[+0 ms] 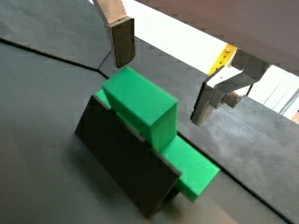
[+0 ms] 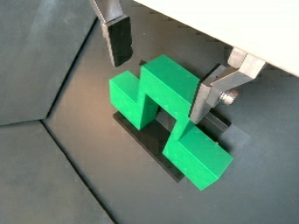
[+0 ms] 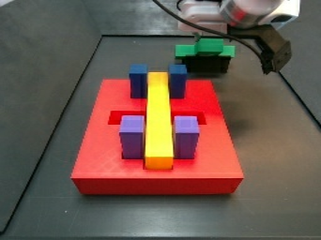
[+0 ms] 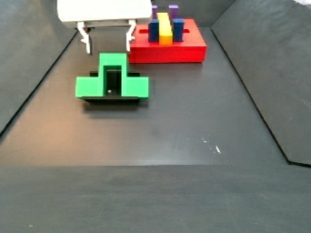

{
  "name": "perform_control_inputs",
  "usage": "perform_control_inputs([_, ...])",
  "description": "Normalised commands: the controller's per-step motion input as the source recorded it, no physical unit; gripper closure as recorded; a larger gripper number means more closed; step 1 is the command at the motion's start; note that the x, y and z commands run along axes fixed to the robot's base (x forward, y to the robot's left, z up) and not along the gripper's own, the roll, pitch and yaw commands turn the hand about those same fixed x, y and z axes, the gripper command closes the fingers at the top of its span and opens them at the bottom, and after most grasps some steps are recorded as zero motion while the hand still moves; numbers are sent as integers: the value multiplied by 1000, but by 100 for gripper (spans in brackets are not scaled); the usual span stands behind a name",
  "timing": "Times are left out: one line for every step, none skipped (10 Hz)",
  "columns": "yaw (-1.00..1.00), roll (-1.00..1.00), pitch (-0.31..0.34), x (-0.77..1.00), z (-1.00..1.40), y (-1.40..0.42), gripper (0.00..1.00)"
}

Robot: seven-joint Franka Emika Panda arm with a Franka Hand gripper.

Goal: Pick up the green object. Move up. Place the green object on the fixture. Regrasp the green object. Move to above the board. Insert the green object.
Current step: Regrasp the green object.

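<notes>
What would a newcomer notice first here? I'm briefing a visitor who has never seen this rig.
The bright green object stands out, resting on the dark fixture on the floor. The gripper hangs just above it, fingers open on either side and not touching it. Apart from them sits the red board, bearing a yellow bar with blue and purple blocks.
</notes>
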Motion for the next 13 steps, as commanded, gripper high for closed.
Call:
perform_control_inputs([0, 149, 0, -134, -226, 0, 0])
perform_control_inputs([0, 146, 0, -91, -203, 0, 0])
perform_control_inputs([0, 114, 0, 0, -160, -14, 0])
perform_control_inputs([0, 166, 0, 0, -177, -17, 0])
perform_control_inputs([0, 151, 0, 0, -194, 0, 0])
perform_control_inputs([0, 151, 0, 0, -206, 0, 0])
perform_control_inputs([0, 157, 0, 0, -206, 0, 0])
perform_control_inputs([0, 123, 0, 0, -71, 0, 0])
perform_control_inputs([-11, 100, 0, 0, -11, -6, 0])
perform_control_inputs([0, 0, 0, 0, 0, 0, 0])
perform_control_inputs([0, 0, 0, 0, 0, 0, 100])
perform_control_inputs([0, 0, 0, 0, 0, 0, 100])
perform_control_inputs([0, 0, 0, 0, 0, 0, 100])
